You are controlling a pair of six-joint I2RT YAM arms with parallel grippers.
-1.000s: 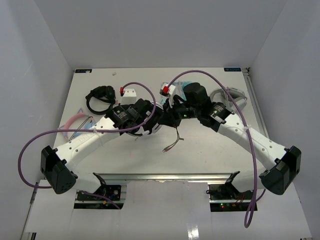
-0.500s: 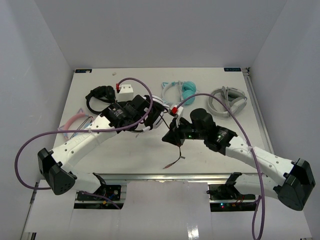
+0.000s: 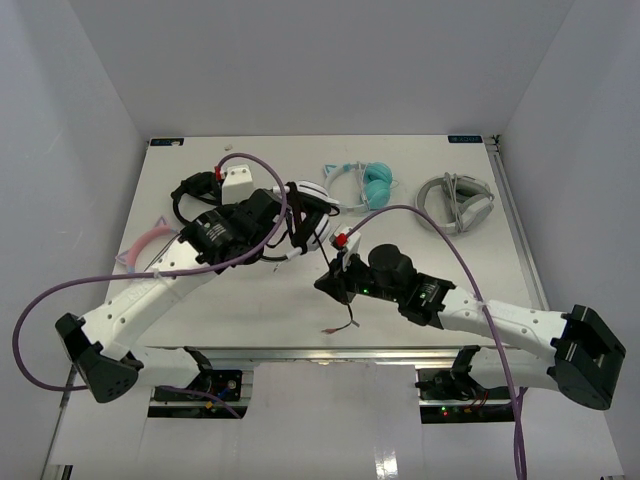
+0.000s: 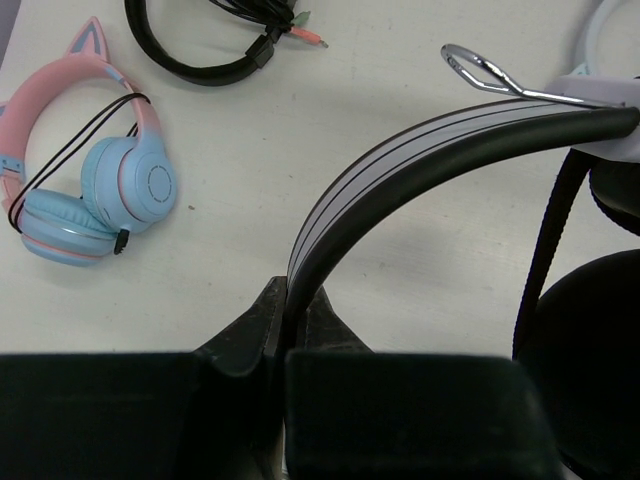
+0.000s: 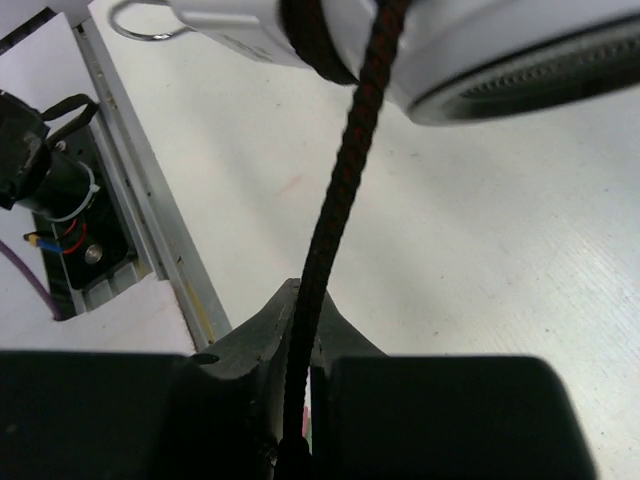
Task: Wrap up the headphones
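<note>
The headphones (image 3: 318, 200) are held by the headband (image 4: 400, 160), which reaches out ahead of the tightly closed left gripper (image 4: 288, 320), the black cable (image 5: 345, 190) is pinched in the closed right gripper (image 5: 300, 320), and winding probably comes next.

glossy white plastic headphones (image 4: 385, 168), braided cloth cable (image 5: 342, 198), matt table (image 4: 250, 150)

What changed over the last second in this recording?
The right gripper, shut on the cable, drew back toward the near edge, drawing the cable out. The left gripper, clamped on the headband, lifted the headphones slightly. Both grips held; the grey headphones and pink-and-blue headphones stayed put.
</note>
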